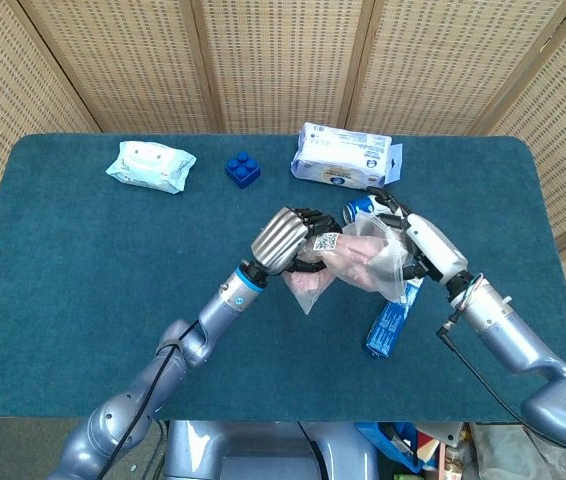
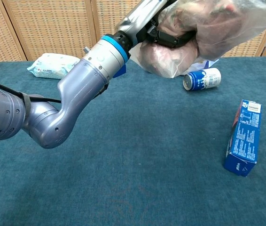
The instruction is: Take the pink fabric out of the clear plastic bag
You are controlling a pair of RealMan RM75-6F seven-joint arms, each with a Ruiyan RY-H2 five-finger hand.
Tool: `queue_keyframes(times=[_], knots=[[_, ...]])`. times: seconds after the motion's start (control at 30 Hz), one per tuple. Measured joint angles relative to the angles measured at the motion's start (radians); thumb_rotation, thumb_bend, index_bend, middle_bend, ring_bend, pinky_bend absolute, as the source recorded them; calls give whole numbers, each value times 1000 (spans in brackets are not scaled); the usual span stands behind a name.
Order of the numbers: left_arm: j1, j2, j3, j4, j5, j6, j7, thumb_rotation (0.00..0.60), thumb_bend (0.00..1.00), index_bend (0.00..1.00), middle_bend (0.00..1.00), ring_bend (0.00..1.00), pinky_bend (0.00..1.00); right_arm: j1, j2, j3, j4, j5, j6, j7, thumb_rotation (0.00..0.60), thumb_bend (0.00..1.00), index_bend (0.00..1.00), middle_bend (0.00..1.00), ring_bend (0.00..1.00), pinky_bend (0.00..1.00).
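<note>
**Both hands on the bag above the bench**

Head view: the clear plastic bag (image 1: 368, 258) hangs above the middle of the bench (image 1: 83, 270), held between the two hands. The left hand (image 1: 285, 240) grips its left end, dark fingers curled around the plastic where a white label shows. The right hand (image 1: 415, 245) clasps the right end. The bag's long axis runs roughly left to right, and a loose corner of it points down toward the near edge. The pink fabric (image 1: 355, 252) sits bunched inside the bag. A blue can (image 1: 356, 207) lies just behind the bag, and a blue box (image 1: 391, 318) lies below the right hand, its length running toward the near edge. Along the far edge are a wipes pack (image 1: 150, 165) on the left, a blue block (image 1: 243, 168) and a white packet (image 1: 343, 158).

Chest view: the left arm rises from the lower left to the top, where the left hand's fingers (image 2: 173, 38) wrap the bag (image 2: 246, 26). The pink fabric (image 2: 208, 28) fills it, and the bag's lower corner points down toward the bench. The right hand cannot be made out here. The can (image 2: 201, 78) lies on its side, and the blue box (image 2: 244, 136) stands near the right edge.
</note>
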State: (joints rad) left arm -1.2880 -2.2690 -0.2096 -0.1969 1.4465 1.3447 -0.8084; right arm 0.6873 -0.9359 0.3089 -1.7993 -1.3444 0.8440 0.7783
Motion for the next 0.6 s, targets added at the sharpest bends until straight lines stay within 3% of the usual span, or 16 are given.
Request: queue_keyframes(times=[0.17,0.37,0.43,0.6], knots=[[0,3,2,-1,0,-14,10,600,590,613,495,513,634,-9,1,-3,-7,-4,13,-6,600,620,728,0,0,0],[9,11,11,-11,4,-36,33,600,567,496,317,309,395,-16,1,-7,-12,-15,29,-12,600,626,744,0,0,0],[14,17,14,-19,5,-43,38,600,509,427,252,230,309,-20,1,-9,-15,-20,36,-14,600,626,745,0,0,0],[27,34,19,-41,7,-51,45,600,417,310,141,133,220,-27,2,-13,-21,-30,49,-14,600,627,745,0,0,0]])
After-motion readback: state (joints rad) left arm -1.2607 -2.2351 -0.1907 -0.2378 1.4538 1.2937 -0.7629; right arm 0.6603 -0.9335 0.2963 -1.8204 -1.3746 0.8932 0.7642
